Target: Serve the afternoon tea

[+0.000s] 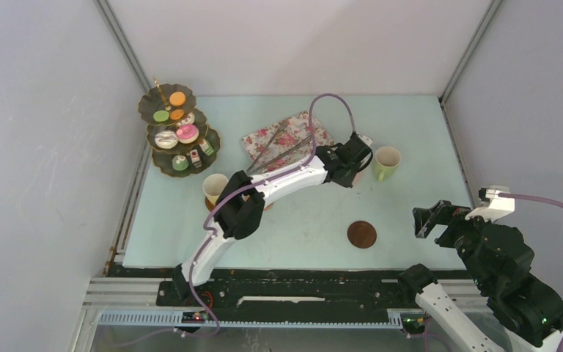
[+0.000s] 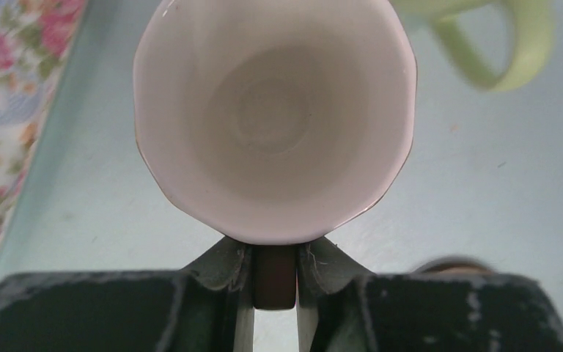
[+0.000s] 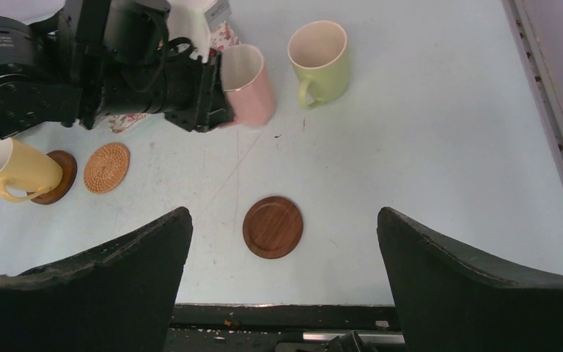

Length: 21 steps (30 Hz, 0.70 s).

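Observation:
My left gripper point(image 2: 275, 253) is shut on the handle of the pink mug point(image 2: 275, 125), whose open mouth fills the left wrist view. In the right wrist view the pink mug point(image 3: 248, 84) stands upright just left of the green mug point(image 3: 320, 59), with the left gripper point(image 3: 212, 95) at its left side. The yellow mug point(image 3: 15, 170) rests on a dark coaster point(image 3: 62, 176); a woven coaster point(image 3: 106, 167) lies beside it. Another dark coaster point(image 1: 361, 235) lies bare in front. The three-tier stand point(image 1: 163, 170) at the back left carries small cakes point(image 1: 187, 133). My right gripper point(image 3: 284, 213) hovers open near the right front, holding nothing.
A flowered tray point(image 1: 286, 139) with metal tongs point(image 1: 278, 150) lies behind the left arm's wrist. Enclosure walls close the table on the left, back and right. The green mug point(image 1: 386, 161) stands close to the right of the left gripper point(image 1: 352, 165).

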Tool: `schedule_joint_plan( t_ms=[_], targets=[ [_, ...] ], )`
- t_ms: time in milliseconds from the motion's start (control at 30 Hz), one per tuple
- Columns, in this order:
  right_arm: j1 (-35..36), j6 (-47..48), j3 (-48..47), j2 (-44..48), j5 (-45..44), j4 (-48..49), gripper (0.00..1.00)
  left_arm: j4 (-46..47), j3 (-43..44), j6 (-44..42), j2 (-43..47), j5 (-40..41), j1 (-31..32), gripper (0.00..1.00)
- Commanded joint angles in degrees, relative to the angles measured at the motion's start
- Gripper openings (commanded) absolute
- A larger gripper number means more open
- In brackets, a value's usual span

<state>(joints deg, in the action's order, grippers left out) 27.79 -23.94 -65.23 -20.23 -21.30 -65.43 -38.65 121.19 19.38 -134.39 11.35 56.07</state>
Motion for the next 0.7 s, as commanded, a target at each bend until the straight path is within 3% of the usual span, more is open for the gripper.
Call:
schedule_joint_plan(
  t_ms=[0, 200, 433, 567, 667],
  targets=[
    [0.4, 0.3, -1.5, -0.4, 0.2, 1.6, 1.00, -3.9, -5.9, -2.0, 13.2, 8.0, -0.8, 0.00],
    [0.4, 0.3, -1.4, -1.2, 1.3, 1.8, 1.00, -2.3, -25.7, -0.2, 31.9, 17.4, -1.5, 0.00],
    [0.5, 0.1, -1.5, -2.4, 2.9, 2.4, 1.00, 0.2, -50.8, 9.2, 52.8, 25.7, -3.8, 0.00],
    [0.5, 0.0, -1.2, -2.8, 3.6, 2.7, 1.00, 5.1, -61.5, 14.2, 61.7, 25.6, -6.8, 0.00],
    [0.6, -0.4, -1.1, -2.9, 4.0, 2.7, 1.00, 16.2, -69.3, 12.4, 67.4, 25.3, -7.3, 0.00]
  ],
)
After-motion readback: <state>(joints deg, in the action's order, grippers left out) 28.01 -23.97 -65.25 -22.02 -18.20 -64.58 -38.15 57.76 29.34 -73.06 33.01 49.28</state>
